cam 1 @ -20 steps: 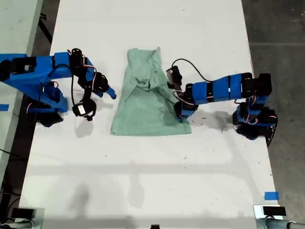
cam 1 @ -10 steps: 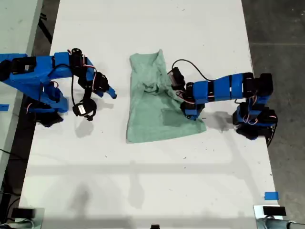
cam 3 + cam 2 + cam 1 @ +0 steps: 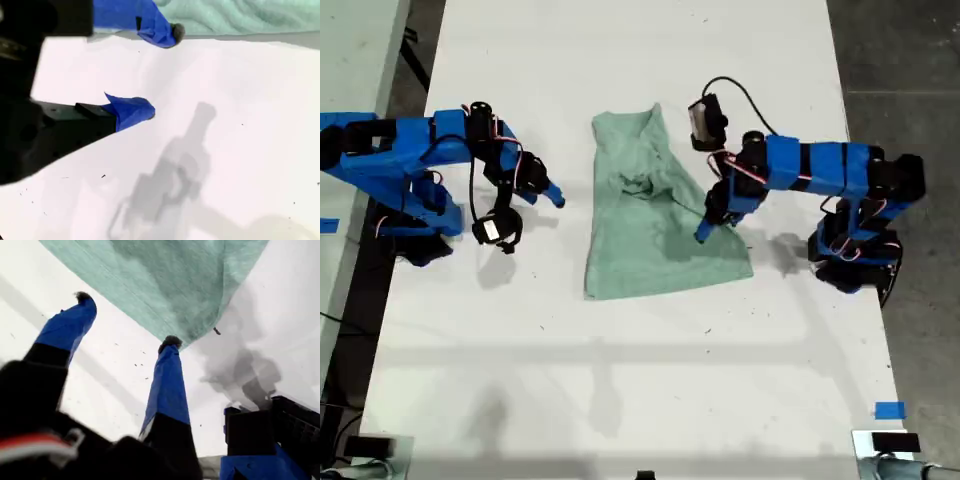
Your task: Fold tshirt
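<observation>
The pale mint-green tshirt (image 3: 640, 220) lies rumpled and partly folded on the white table (image 3: 620, 380), between the two arms. My first gripper (image 3: 704, 232) belongs to the arm at the exterior view's right. It hovers over the shirt's edge on that side. In the first wrist view it (image 3: 127, 320) is open, holds nothing, and the tshirt (image 3: 165, 280) has a corner just beyond its fingertips. My second gripper (image 3: 546, 194), at the exterior view's left, is open (image 3: 161, 70) over bare table. The tshirt (image 3: 240, 17) lies a short way ahead of it.
The arm bases stand at the table's sides in the exterior view, the first arm's base (image 3: 855, 250) on the right and the second arm's base (image 3: 415, 215) on the left. Blue tape (image 3: 888, 410) marks the near right corner. Dark floor (image 3: 910, 80) lies past the right edge.
The first gripper dragged the tshirt toward the exterior view's right, then let go, opened and lifted off the cloth. The second arm has not moved.
</observation>
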`<control>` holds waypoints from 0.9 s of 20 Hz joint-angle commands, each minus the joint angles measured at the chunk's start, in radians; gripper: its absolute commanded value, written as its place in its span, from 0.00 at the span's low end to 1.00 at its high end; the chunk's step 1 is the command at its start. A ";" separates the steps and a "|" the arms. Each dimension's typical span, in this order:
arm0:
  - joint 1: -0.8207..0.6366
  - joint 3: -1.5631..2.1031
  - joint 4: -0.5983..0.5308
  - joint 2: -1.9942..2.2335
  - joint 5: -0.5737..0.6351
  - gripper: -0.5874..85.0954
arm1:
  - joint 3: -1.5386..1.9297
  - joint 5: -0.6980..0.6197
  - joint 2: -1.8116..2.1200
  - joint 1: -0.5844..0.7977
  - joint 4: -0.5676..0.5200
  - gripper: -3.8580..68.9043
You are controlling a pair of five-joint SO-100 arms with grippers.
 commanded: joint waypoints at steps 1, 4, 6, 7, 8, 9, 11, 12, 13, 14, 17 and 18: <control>0.008 -0.031 0.002 0.006 -0.003 0.24 | 0.000 -0.014 0.169 0.029 0.029 0.46; 0.005 -0.031 0.003 0.008 0.002 0.24 | 0.161 0.008 0.249 0.052 0.015 0.46; 0.005 -0.029 0.005 0.009 0.002 0.24 | 0.342 0.046 0.316 0.063 -0.043 0.46; 0.005 -0.028 0.005 0.009 0.002 0.24 | 0.437 0.069 0.348 0.067 -0.091 0.46; 0.006 -0.026 0.005 0.009 0.002 0.24 | 0.517 0.094 0.376 0.067 -0.130 0.45; 0.006 -0.026 0.005 0.009 0.002 0.25 | 0.603 0.117 0.400 0.069 -0.190 0.45; 0.006 -0.026 0.005 0.009 0.003 0.24 | 0.736 0.152 0.422 0.067 -0.307 0.44; 0.006 -0.025 0.005 0.009 0.003 0.24 | 0.793 0.161 0.422 0.064 -0.368 0.43; 0.008 -0.025 0.005 0.009 0.003 0.24 | 0.841 0.173 0.419 0.061 -0.420 0.43; 0.009 -0.025 0.008 0.009 0.003 0.24 | 0.887 0.184 0.417 0.061 -0.469 0.42; 0.011 -0.017 0.008 0.009 -0.002 0.24 | 0.965 0.204 0.388 0.061 -0.568 0.38; 0.009 -0.015 0.006 0.009 -0.002 0.24 | 0.963 0.206 0.350 0.061 -0.591 0.37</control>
